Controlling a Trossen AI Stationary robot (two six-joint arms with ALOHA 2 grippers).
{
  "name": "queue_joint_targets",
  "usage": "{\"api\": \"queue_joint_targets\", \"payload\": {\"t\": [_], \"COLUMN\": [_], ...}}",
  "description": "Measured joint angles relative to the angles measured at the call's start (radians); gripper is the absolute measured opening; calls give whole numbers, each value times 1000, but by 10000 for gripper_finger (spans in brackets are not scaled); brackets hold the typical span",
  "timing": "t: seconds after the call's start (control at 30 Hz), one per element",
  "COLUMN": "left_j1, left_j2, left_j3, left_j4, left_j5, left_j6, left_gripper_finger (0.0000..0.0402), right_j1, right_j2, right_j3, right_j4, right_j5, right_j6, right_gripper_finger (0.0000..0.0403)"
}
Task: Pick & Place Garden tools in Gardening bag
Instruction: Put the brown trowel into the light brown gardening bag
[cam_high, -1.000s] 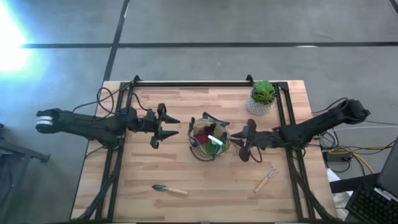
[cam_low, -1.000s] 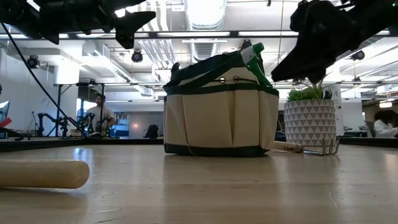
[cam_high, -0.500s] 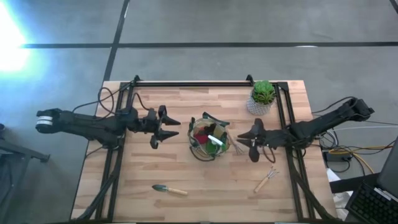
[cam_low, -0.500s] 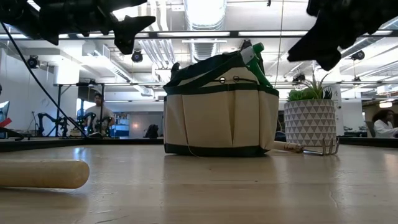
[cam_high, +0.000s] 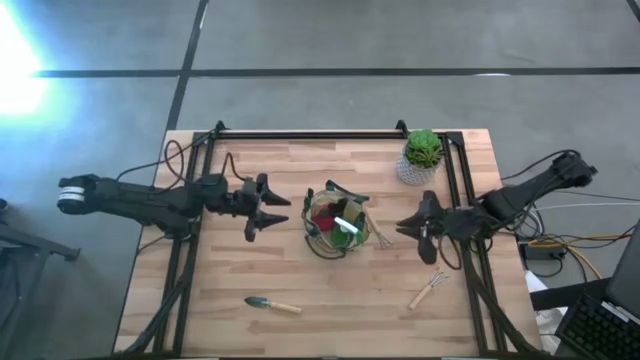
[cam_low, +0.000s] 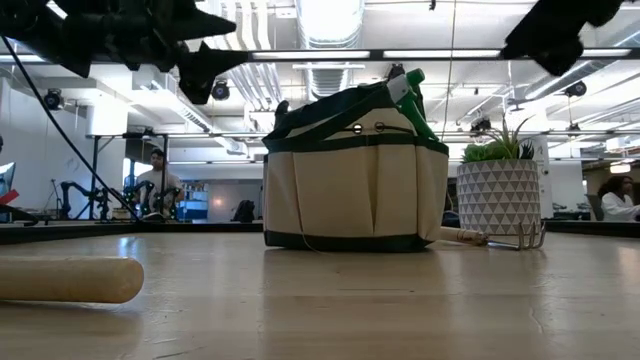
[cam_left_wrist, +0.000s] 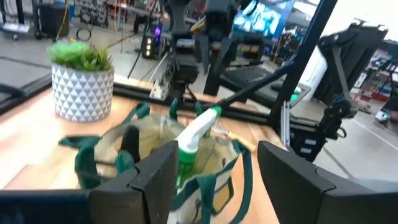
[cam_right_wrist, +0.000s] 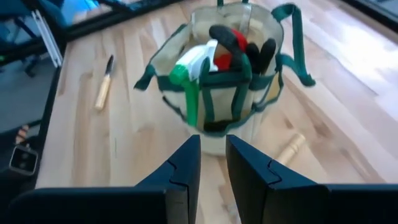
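Gardening bag part-filled, three tools on the boards, both grippers empty

Table (cam_high: 300, 280) of pale wood planks carries all items. Left arm reaches in from 9 o'clock in the high view; its left gripper (cam_high: 268, 207) hangs above the boards at 9 o'clock of the bag, apart from it, fingers spread wide and holding nothing. Right arm enters from 3 o'clock; its right gripper (cam_high: 418, 226) hangs at 3 o'clock of the bag, well clear of it, fingers (cam_right_wrist: 180, 171) drawn to a narrow gap with nothing between them.

Gardening bag (cam_high: 337, 222) stands upright near the table's centre, beige with dark green trim and handles. Inside it: a green spray bottle (cam_right_wrist: 186, 78) with white head leaning toward the rim, a red-and-black piece (cam_right_wrist: 227, 46), and dark pruner handles (cam_right_wrist: 264, 53).

Potted plant (cam_high: 421, 155) in a white patterned pot stands at 2 o'clock of the bag, near the far rail.

Trowel (cam_high: 272, 304) with wooden handle lies flat at 7 o'clock of the bag, well apart. Small fork (cam_high: 428, 289) with wooden handle lies flat at 4 o'clock, near the right edge. A second fork (cam_low: 490, 238) lies just beside the bag at 3 o'clock; whether its handle touches the fabric cannot be told from the low view.
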Motion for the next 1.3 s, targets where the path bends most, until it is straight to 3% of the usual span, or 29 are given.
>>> {"api": "queue_joint_targets", "payload": {"t": [0.3,0.4,0.53,0.67,0.9,1.1,1.3], "left_j1": [-26,-73,-183,-353,-599,-670,-677], "left_j2": [0,0,0,27,164,313,434], "left_j3": [0,3,46,127,279,416,551], "left_j4": [-69,-87,-229,-388,-466,-524,-706], "left_j5": [46,60,55,-86,-332,-367,-369], "left_j6": [0,0,-6,5,53,3,-83], "left_gripper_finger": [223,223,223,223,223,223,223], "right_j1": [71,75,75,75,74,74,74], "right_j2": [129,164,191,205,204,198,199], "right_j3": [152,168,171,165,163,163,163], "right_j4": [-265,-346,-465,-554,-574,-573,-573], "right_j5": [6,7,8,16,80,122,151], "right_j6": [135,188,285,367,385,381,374], "right_gripper_finger": [68,67,69,69,61,60,64]}}
